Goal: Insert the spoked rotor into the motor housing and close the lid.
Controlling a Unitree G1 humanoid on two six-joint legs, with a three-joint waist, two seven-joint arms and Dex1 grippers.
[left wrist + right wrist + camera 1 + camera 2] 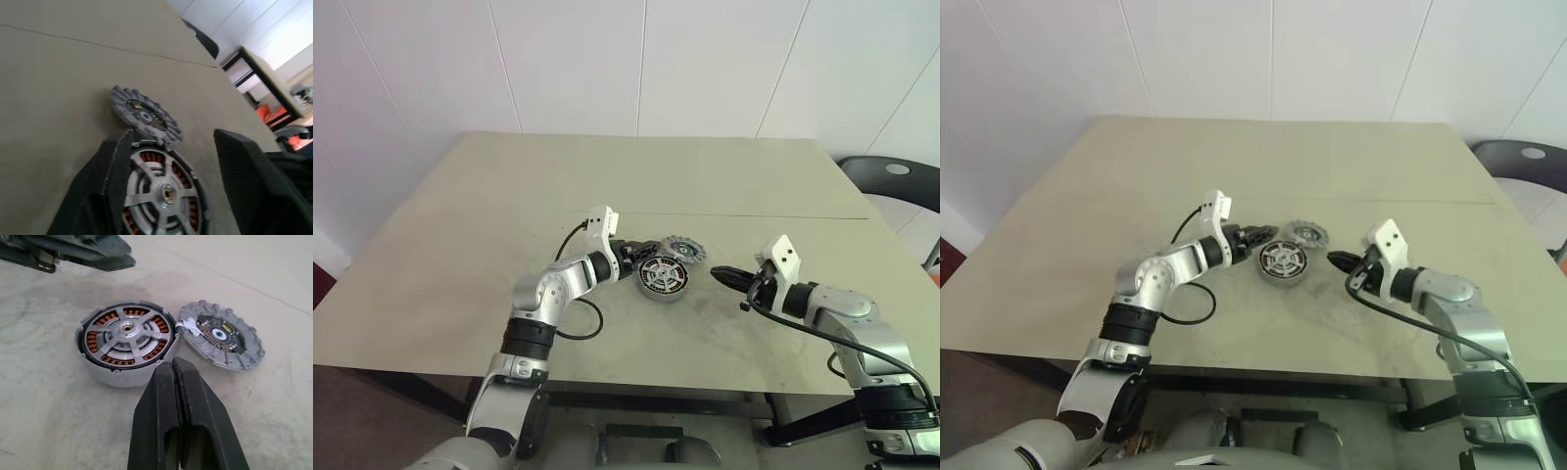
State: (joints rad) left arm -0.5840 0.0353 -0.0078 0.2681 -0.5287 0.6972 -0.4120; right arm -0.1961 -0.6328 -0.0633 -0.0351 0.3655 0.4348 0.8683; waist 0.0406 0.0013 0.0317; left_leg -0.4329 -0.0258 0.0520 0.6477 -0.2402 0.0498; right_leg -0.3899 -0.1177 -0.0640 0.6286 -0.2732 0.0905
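The motor housing (122,375), a silver-walled puck, stands mid-table. The spoked rotor (128,327), a silver open-work disc with a dark rim, is seated in its top, and copper windings show through the spokes. The lid (220,339), a grey ribbed disc with a dark circuit centre, lies tilted just behind the housing and touches its rim. My left gripper (636,253) hovers at the housing's left side, open, with nothing between its fingers (115,166). My right gripper (718,273) is shut and empty, a short way right of the housing and pointing at it.
The beige table (460,255) has a thin seam across it behind the parts. A black chair (891,176) stands past the far right corner. A white wall rises behind the table. A black cable (578,328) loops from my left forearm.
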